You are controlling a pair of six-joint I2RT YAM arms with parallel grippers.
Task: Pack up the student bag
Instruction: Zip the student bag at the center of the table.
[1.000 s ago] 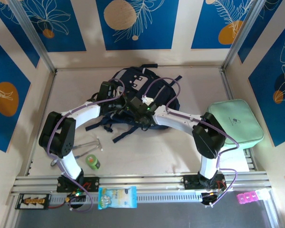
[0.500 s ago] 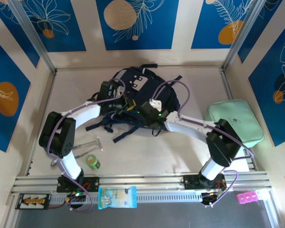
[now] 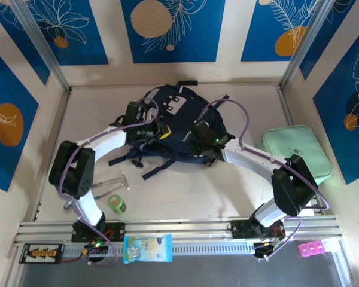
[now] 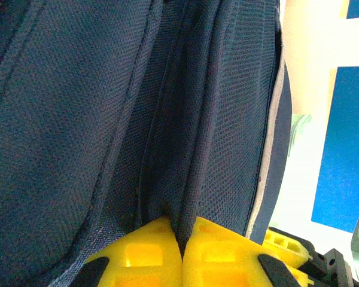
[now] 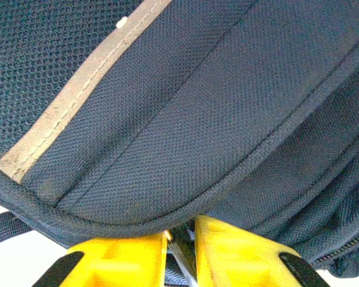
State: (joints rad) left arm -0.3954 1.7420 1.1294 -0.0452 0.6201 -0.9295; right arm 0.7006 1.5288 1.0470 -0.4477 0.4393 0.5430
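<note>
The student bag (image 3: 169,95), navy with a grey-white patch, lies at the middle back of the table, straps trailing toward me. My left gripper (image 3: 163,134) reaches in from the left; in the left wrist view its yellow fingers (image 4: 137,254) are shut on a fold of the bag's fabric (image 4: 78,119). My right gripper (image 3: 198,145) sits at the bag's near right edge. In the right wrist view the right gripper (image 5: 180,226) has its jaws a narrow slit apart under the bag's piped seam (image 5: 197,89), with a thin metal zip pull (image 5: 178,248) between them.
A mint-green flat case (image 3: 296,152) lies at the right, beside the right arm's elbow. A green tape roll (image 3: 116,204) and a stethoscope lie near the left arm's base. A snack packet (image 3: 147,248) and a pink item (image 3: 314,247) rest on the front rail.
My right gripper has slid to the right along the bag's near edge, and its elbow has swung out toward the green case. The left arm has held still.
</note>
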